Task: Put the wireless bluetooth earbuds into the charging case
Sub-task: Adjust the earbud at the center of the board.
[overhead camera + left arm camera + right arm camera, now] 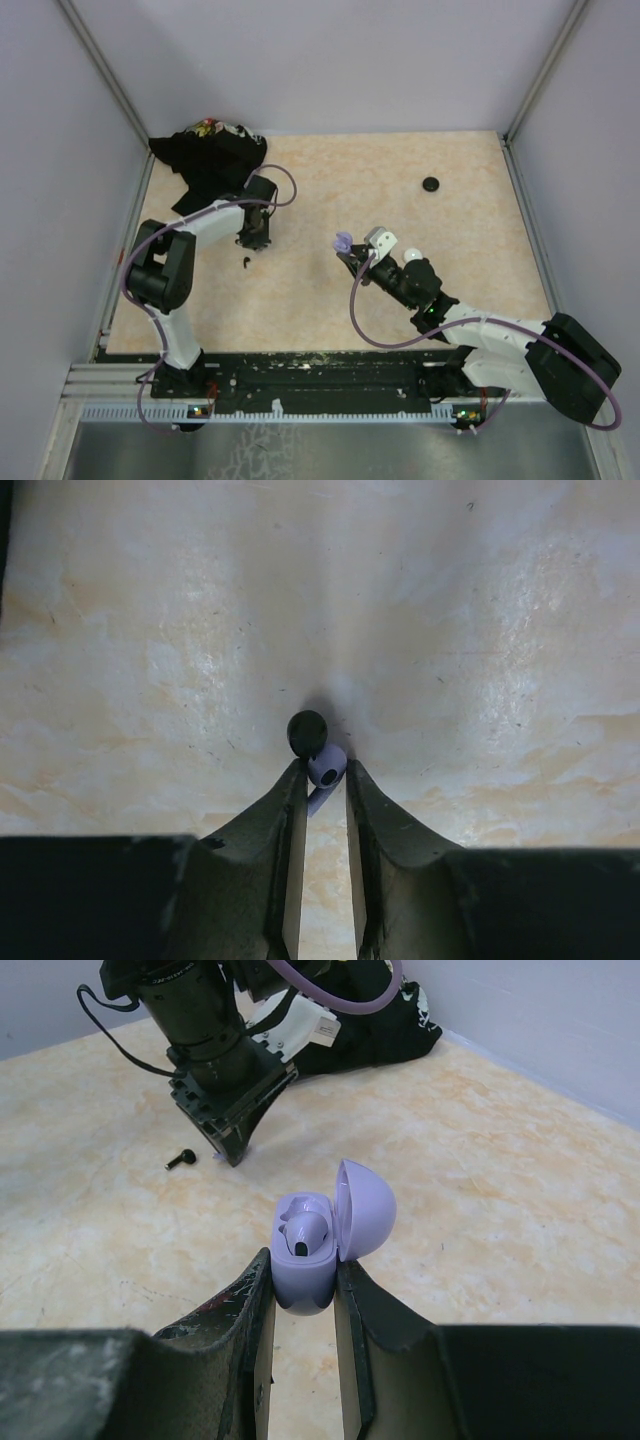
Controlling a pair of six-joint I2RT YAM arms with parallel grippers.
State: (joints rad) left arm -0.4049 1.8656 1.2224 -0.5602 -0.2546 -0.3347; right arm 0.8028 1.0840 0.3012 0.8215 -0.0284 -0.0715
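Observation:
My right gripper [303, 1272] is shut on the lavender charging case [300, 1295], held above the table with its lid [366, 1210] open; it also shows in the top view [343, 243]. One lavender earbud [306, 1230] sits in the case. My left gripper [325, 772] points down at the table, its fingertips closed on a second lavender earbud [329, 765]. A dark rounded piece [307, 730] touches that earbud; I cannot tell whether it is part of it. A dark earbud [181, 1160] lies on the table beside the left gripper [254, 238].
A black cloth heap [210, 155] lies at the back left, just behind the left arm. A small black disc [431, 184] sits at the back right. Purple walls enclose the tan table [330, 300] on three sides.

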